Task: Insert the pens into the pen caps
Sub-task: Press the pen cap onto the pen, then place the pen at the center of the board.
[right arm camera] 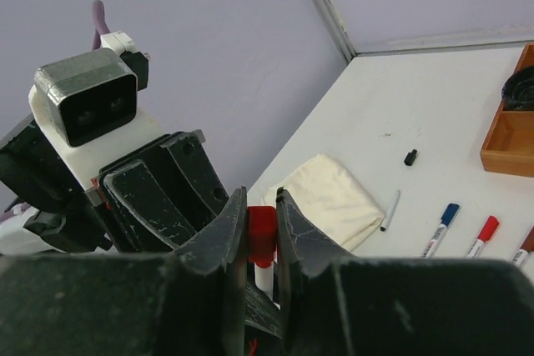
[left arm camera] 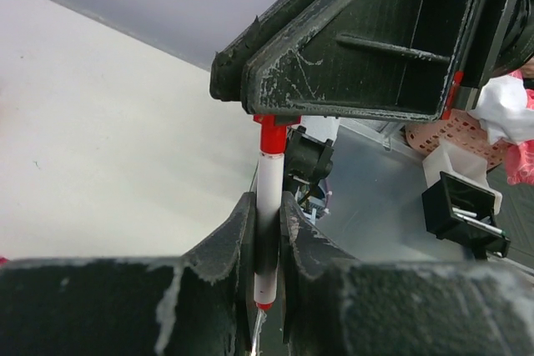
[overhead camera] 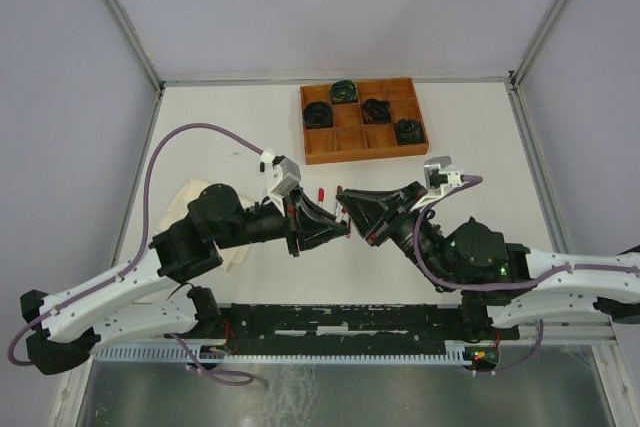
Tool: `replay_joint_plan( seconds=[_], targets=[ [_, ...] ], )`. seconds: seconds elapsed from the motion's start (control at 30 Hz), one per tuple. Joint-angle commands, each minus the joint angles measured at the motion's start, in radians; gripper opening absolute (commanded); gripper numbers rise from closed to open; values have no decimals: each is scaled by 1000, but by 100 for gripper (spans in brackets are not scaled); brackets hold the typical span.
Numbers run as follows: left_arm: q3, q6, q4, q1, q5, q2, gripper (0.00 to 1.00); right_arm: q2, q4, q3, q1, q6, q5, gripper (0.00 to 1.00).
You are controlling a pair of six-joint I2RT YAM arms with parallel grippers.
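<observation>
- From the top, the left gripper (overhead camera: 335, 227) and the right gripper (overhead camera: 350, 209) meet tip to tip over the middle of the white table (overhead camera: 480, 147). What they hold is too small to see from here.
- An orange tray (overhead camera: 318, 152) sits at the far side, with dark cable bundles (overhead camera: 376, 110) in some of its boxes. A cream cloth (overhead camera: 190, 195) lies by the left arm.
- The left wrist camera shows the left gripper squeezed tight on a white pen (left arm camera: 269, 198). The pen stands up between the two fingers. Its bottom end has a small red bit.
- A red cap (left arm camera: 270, 135) touches the pen's top end. The right gripper comes down from above and pinches that cap.
- The right wrist camera shows the right fingers (right arm camera: 219, 243) clamped on the red cap, with the white pen just under it.
- Behind, on the table, lie a blue-capped pen (right arm camera: 440, 229), a red-capped pen (right arm camera: 482, 235), a thin bare pen (right arm camera: 390, 210) beside the cloth, and a small black cap (right arm camera: 410, 157) alone.
</observation>
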Motion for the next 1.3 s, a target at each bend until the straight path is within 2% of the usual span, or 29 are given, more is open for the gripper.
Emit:
replay_joint_plan(
  seconds=[0.0,0.13,0.27,0.53,0.83,0.97,1.03,1.1,1.27],
  targets=[
    [10,54,303,41,-172,-43,3,-1,-159,13,64,-112,-150,24],
    [-35,60,280,40,-195,-62,3,-40,-164,7,63,-145,-153,39],
    [-82,54,279,40,-215,-93,3,-96,-202,-39,64,-131,-157,46],
    [-102,64,259,40,-177,-142,3,-214,-307,-130,64,-111,-110,49],
    [-47,93,221,39,50,-131,3,-213,-425,-165,63,-108,31,51],
    [-20,91,226,40,151,-109,3,-151,-562,-114,51,-30,87,51],
    [-12,91,227,40,173,-100,3,-99,-652,-77,12,29,73,51],
    [-7,89,228,40,184,-94,3,-68,-712,-54,-70,73,-11,51],
    [-7,86,229,39,183,-84,3,-85,-720,-96,-324,147,-263,52]
  ],
)
